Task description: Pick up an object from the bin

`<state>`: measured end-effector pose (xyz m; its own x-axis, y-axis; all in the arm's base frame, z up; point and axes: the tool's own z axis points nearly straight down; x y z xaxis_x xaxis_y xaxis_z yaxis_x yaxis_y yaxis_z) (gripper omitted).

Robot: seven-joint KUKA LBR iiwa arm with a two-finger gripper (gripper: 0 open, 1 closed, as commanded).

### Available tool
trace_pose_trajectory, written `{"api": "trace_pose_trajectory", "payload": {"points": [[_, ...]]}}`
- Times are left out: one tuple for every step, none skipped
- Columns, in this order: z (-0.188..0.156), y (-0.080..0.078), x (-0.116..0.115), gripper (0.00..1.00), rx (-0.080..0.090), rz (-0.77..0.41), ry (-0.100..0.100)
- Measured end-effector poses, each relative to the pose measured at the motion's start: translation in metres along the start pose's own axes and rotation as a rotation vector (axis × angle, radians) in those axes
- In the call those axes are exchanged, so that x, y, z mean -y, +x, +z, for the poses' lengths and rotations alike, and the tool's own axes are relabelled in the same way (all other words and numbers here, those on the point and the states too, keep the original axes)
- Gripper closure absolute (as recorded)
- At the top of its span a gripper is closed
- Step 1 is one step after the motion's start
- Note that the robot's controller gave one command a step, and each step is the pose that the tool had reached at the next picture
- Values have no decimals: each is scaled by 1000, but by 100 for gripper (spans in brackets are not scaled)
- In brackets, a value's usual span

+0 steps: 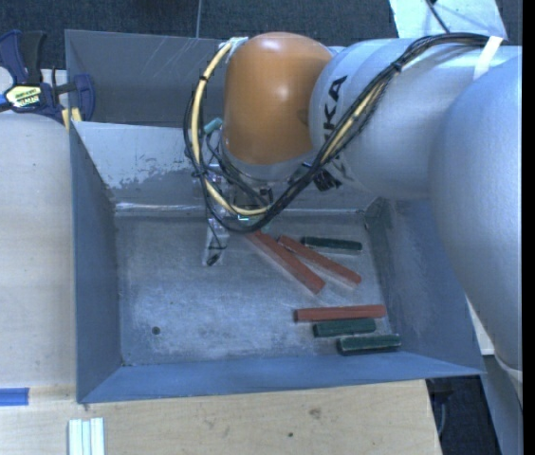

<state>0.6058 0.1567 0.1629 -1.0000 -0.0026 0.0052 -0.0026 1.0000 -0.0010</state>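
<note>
Several sticks (pixel 291 263), red and green, lie in the bin (pixel 97 254).
My fingers (pixel 213 254) hang pinched together, empty, just left of them.

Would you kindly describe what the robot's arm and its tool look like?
The arm is thick, rounded and silver-grey, with black lettering on its side. A smooth orange dome caps the wrist. Black and yellow cables run along the arm and loop around the dome. The tool below is small, dark and metallic.
</note>
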Motion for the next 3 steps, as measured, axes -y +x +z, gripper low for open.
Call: {"api": "trace_pose_trajectory", "payload": {"points": [[-8, -19, 88, 0, 11, -125, 3], [96, 19, 136, 0, 2, 66, 0], [92, 16, 134, 100, 11, 65, -2]]}}
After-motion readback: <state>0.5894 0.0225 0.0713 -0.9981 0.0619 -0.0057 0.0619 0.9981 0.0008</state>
